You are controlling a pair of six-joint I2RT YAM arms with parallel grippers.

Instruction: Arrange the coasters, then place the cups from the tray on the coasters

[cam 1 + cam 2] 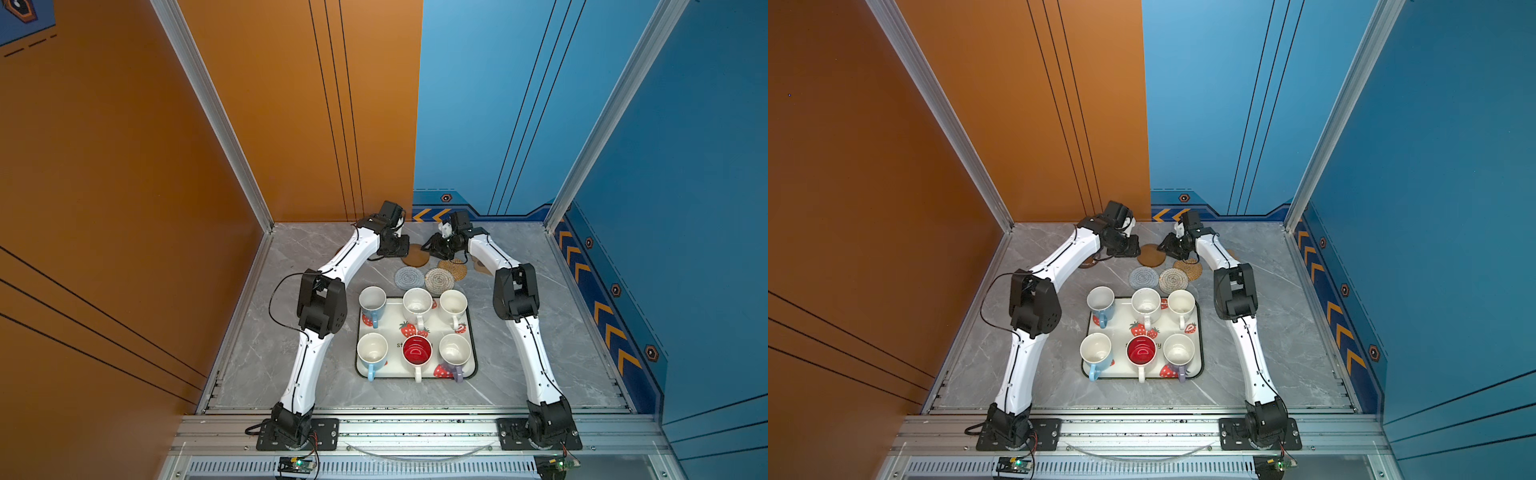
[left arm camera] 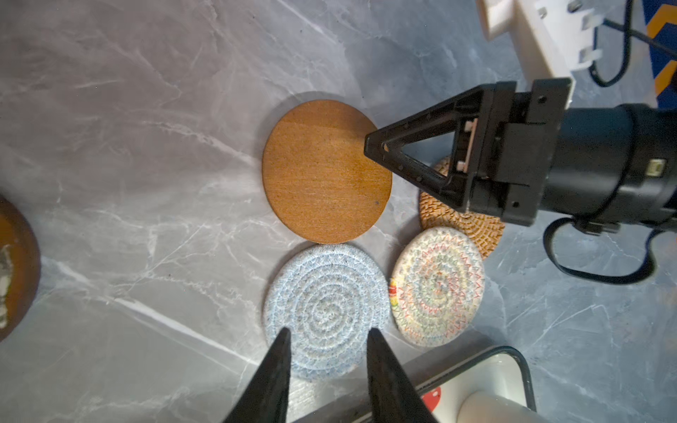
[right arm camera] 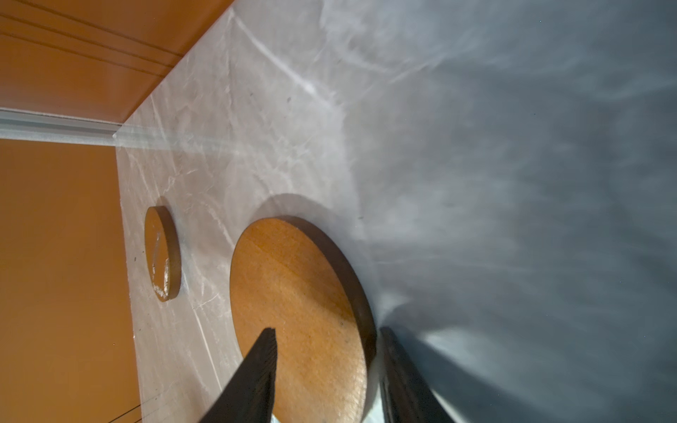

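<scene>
Near the far edge of the tabletop [image 1: 582, 332], the right claw [image 3: 328, 329], open, straddles the brown disc coaster [image 3: 293, 278]; a shallow pinch may skid it away. Meanwhile the left claw [image 2: 328, 331] hangs open, empty.

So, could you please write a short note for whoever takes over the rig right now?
Left gripper: open, empty.
Right gripper: open, jaws astride the rim of a brown disc, no grip yet.
Coasters: bunched beyond the tray; cream overlaps tan; paw-print one half hidden by right arm; second disc part hidden by left arm.
Cups: all six on the tray.
Done: nothing finished.
Left: spread the coasters, set a cup on each.
</scene>
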